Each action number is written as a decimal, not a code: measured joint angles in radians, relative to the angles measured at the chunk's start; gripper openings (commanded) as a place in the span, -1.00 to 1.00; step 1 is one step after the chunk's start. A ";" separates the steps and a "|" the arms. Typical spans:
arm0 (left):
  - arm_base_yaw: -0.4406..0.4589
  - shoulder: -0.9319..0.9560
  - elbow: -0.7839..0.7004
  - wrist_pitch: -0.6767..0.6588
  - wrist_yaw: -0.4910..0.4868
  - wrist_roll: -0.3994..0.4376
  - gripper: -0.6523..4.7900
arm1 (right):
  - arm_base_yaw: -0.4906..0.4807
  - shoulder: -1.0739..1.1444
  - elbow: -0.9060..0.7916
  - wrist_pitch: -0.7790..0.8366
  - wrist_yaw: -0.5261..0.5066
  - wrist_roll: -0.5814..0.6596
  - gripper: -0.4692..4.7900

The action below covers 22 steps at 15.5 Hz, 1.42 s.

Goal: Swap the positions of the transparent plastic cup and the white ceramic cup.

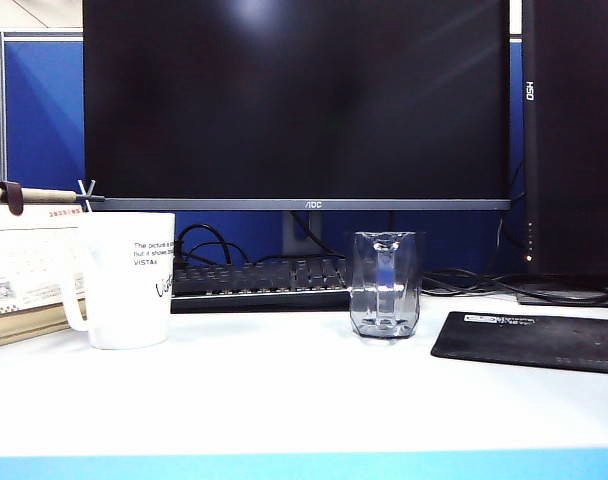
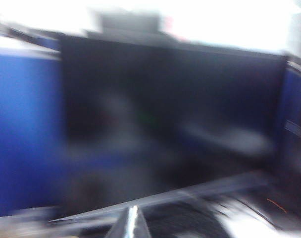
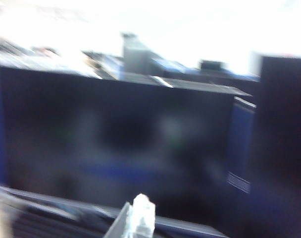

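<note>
White ceramic cup (image 1: 130, 280) left, transparent plastic cup (image 1: 384, 285) centre-right, well apart. Left gripper (image 2: 130, 224) and right gripper (image 3: 135, 218) both closed, empty, raised facing monitor (image 1: 296, 100); cups below.

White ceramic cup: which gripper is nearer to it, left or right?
Cannot tell. Neither gripper shows in the exterior view with the white ceramic cup. The left gripper and the right gripper, both shut, each face the monitor in blurred wrist views, no cup visible.

White ceramic cup (image 1: 130, 280) stands left of transparent plastic cup (image 1: 384, 284).
</note>
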 measured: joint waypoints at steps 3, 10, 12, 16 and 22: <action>-0.001 -0.347 -0.072 -0.180 -0.148 0.011 -0.78 | 0.000 -0.040 -0.157 0.101 -0.085 0.112 -0.82; -0.001 -0.494 -0.444 -0.277 -0.092 -0.086 -0.78 | 0.002 -0.117 -0.569 0.231 -0.226 0.288 -0.82; -0.001 -0.493 -0.619 -0.168 -0.090 -0.171 -0.78 | 0.006 -0.116 -0.715 0.273 -0.190 0.344 -0.82; -0.001 -0.494 -0.847 -0.027 -0.084 -0.364 -0.78 | 0.005 -0.115 -0.982 0.465 -0.100 0.546 -0.82; -0.001 -0.497 -0.875 -0.003 -0.076 -0.367 -0.78 | 0.006 -0.117 -1.125 0.323 -0.013 0.568 -0.82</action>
